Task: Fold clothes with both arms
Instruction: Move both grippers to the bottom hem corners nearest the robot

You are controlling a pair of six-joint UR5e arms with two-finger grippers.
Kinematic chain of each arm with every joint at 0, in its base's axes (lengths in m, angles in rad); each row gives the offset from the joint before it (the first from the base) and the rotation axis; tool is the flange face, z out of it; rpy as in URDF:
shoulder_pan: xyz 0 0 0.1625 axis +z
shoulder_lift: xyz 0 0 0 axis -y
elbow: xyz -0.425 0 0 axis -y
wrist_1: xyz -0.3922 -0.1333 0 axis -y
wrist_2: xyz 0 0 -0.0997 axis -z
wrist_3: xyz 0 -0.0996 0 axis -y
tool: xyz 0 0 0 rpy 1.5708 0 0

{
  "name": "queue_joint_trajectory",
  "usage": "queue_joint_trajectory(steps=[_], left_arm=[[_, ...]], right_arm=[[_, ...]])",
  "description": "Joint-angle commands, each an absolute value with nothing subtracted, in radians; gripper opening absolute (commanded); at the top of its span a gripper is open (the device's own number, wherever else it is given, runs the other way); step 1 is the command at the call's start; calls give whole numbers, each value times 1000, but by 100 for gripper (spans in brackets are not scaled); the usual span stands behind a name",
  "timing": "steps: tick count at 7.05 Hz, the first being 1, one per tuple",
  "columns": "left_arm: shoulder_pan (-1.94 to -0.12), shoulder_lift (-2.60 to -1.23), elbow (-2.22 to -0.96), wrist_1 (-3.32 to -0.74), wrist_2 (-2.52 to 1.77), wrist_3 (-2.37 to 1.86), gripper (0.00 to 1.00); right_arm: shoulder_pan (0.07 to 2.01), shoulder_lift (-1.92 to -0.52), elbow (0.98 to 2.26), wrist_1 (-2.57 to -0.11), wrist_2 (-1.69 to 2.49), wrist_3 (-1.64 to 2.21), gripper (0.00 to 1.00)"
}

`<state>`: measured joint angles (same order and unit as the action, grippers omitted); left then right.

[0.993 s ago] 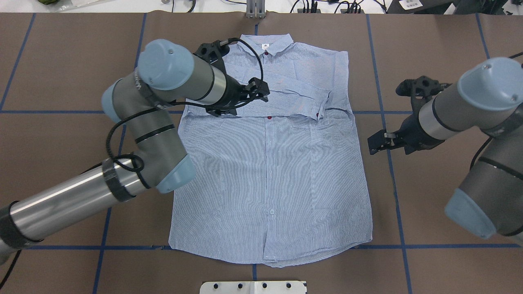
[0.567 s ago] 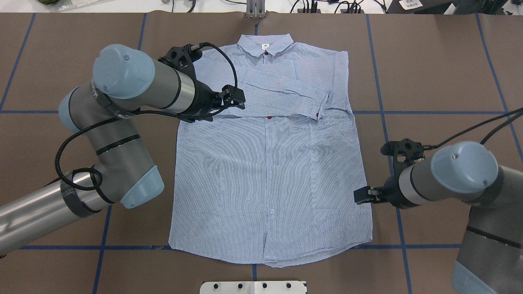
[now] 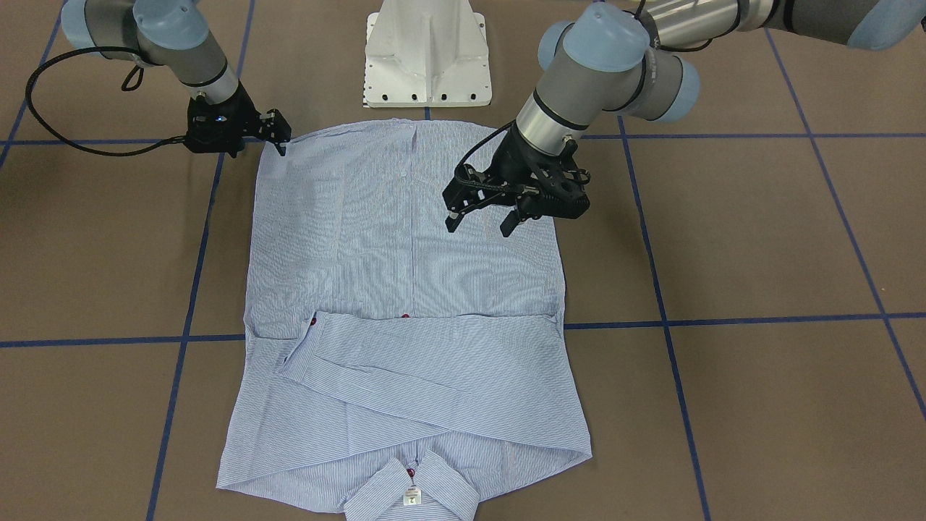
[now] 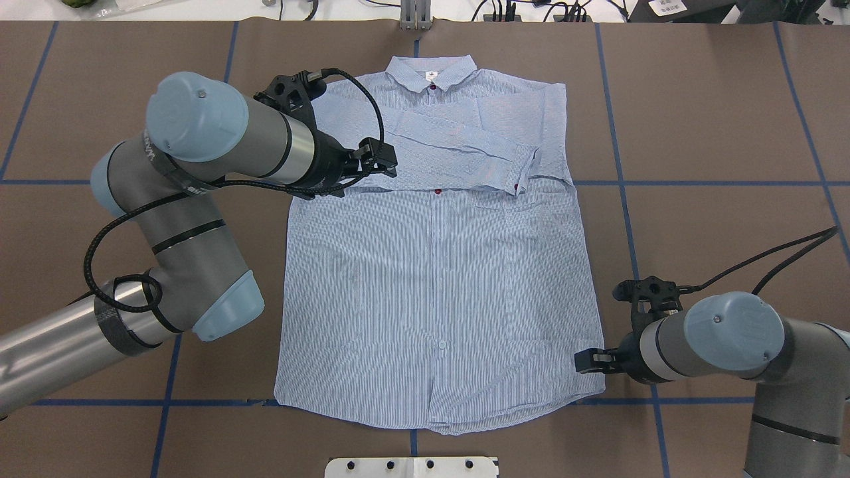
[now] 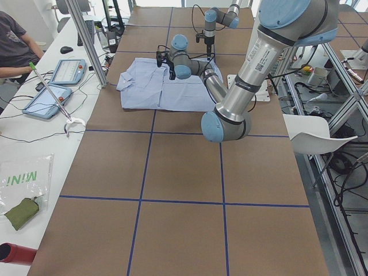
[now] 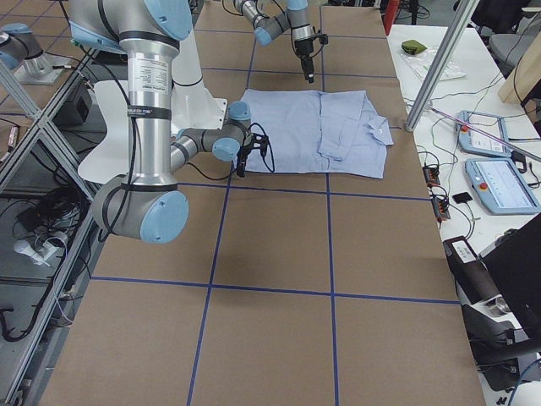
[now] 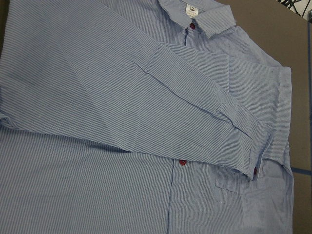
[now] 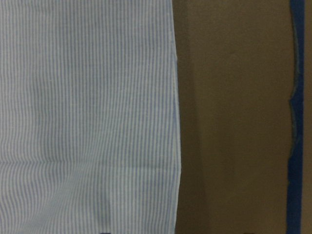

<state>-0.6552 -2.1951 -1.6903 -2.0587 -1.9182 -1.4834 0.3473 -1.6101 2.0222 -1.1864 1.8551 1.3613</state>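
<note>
The clothes are one light blue striped shirt (image 4: 438, 285) lying flat, front up, on the brown table. Its collar (image 4: 431, 72) is at the far end and both sleeves (image 3: 427, 362) are folded across the chest. My left gripper (image 3: 479, 223) hovers open above the shirt's left side, just below the folded sleeves, holding nothing. The left wrist view shows the sleeves, the cuff (image 7: 261, 146) and red buttons. My right gripper (image 4: 579, 362) is low at the shirt's right edge, near the hem corner, and open. The right wrist view shows that edge (image 8: 174, 122) against bare table.
The white base pedestal (image 3: 427, 51) stands just behind the hem. Blue tape lines (image 4: 624, 182) cross the brown table cover. A metal post (image 4: 415, 16) rises beyond the collar. A person (image 5: 17, 40) and tablets (image 5: 69, 72) are at the side bench.
My right arm has travelled down along the shirt's right edge to the hem corner. My left gripper drew back leftward over the sleeves, then held still.
</note>
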Motion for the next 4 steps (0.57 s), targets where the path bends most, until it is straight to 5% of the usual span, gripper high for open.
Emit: queue_joint_trajectory(steps=[1,2,3,4], left_arm=[[-655,-2195,-1689,-2059,-1916,-1483,99],[-655,-2195,-1689,-2059,-1916,-1483,99],[-657,-2195,-1687,-2059,-1914,-1483,99],[-657,-2191,-1687,-2059,-1914,-1482,99]], right_arm=[[345,-1609,2019,-1186,1868,1362,73],[345,-1609,2019,-1186,1868,1362,65],[345,-1609,2020,-1186,1868,1362,35],[344,-1608,2019,-1187,1868,1362,33]])
